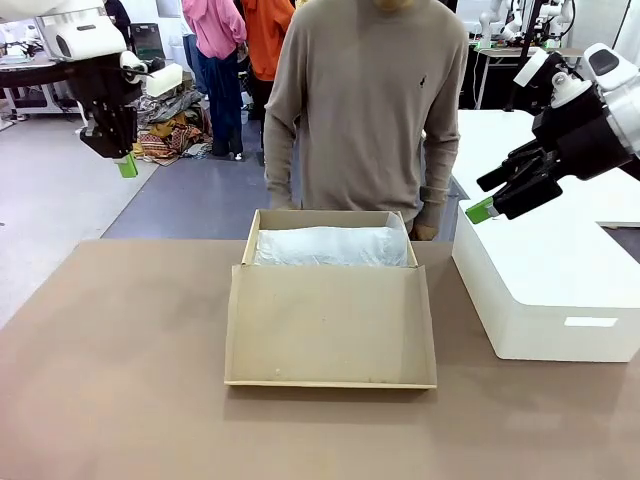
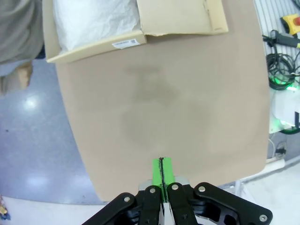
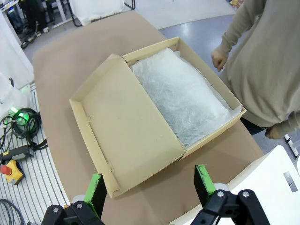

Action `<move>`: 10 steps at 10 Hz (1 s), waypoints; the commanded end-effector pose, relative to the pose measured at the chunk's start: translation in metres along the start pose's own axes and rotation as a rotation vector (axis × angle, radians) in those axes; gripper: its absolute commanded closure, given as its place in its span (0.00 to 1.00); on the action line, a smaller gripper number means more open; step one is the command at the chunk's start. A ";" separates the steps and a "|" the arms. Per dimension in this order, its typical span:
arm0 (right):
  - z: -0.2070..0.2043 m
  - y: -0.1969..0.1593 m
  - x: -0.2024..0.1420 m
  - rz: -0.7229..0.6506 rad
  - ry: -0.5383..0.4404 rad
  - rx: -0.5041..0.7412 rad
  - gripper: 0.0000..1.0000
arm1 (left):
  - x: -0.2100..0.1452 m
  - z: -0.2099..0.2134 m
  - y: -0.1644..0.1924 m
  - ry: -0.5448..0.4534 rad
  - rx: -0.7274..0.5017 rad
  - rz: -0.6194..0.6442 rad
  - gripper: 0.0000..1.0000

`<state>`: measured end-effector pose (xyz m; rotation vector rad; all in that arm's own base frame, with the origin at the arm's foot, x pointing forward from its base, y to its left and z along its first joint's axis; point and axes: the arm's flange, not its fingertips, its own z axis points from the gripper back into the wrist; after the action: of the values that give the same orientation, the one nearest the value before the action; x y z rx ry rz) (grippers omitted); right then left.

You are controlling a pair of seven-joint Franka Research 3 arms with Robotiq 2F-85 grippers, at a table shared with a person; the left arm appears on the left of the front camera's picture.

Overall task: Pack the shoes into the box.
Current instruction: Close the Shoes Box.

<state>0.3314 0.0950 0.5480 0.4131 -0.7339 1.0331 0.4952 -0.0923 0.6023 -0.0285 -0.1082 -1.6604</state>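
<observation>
- Looking across the brown table [image 1: 120,350], you find the cardboard box [image 1: 249,240] at the middle of its far edge, right in front of the person [image 1: 365,110] in the beige sweater.
- Your box stands open. Its hinged lid [image 1: 330,325] is folded down toward the robot's side and lies flat on the table, inner face up and bare.
- Crinkled white tissue paper [image 1: 330,247] fills the box from wall to wall and rises about level with the rim. You cannot tell what, if anything, lies under it.
- Your left gripper [image 2: 161,171] hangs high over the table's left side, well apart from the box. Its green pads are clenched flat against each other with nothing between them.
- Your right gripper [image 3: 150,185] is raised above the big white block [image 1: 560,290], and its wrist camera looks down on the lid and the box. Its fingers are spread wide and released, and they grasp nothing.
- That white block sits on the table just to the right of the box and lid, with a narrow strip of table between them.
- One hand [image 3: 218,59] of the person hangs close to the box's far wall, beside its corner, and does not touch it.
</observation>
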 end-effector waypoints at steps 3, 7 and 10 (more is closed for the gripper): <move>-0.001 -0.003 0.001 0.015 -0.025 0.016 0.00 | -0.012 -0.031 0.017 -0.219 -0.093 0.065 1.00; -0.001 -0.003 0.001 0.015 -0.025 0.016 0.00 | -0.022 -0.082 0.021 -0.310 -0.198 0.153 1.00; -0.001 -0.003 0.001 0.015 -0.025 0.016 0.00 | -0.020 -0.122 0.018 -0.338 -0.277 0.178 1.00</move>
<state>0.3314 0.0949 0.5480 0.4131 -0.7340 1.0330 0.5242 -0.0836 0.4866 -0.4780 -0.1124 -1.4765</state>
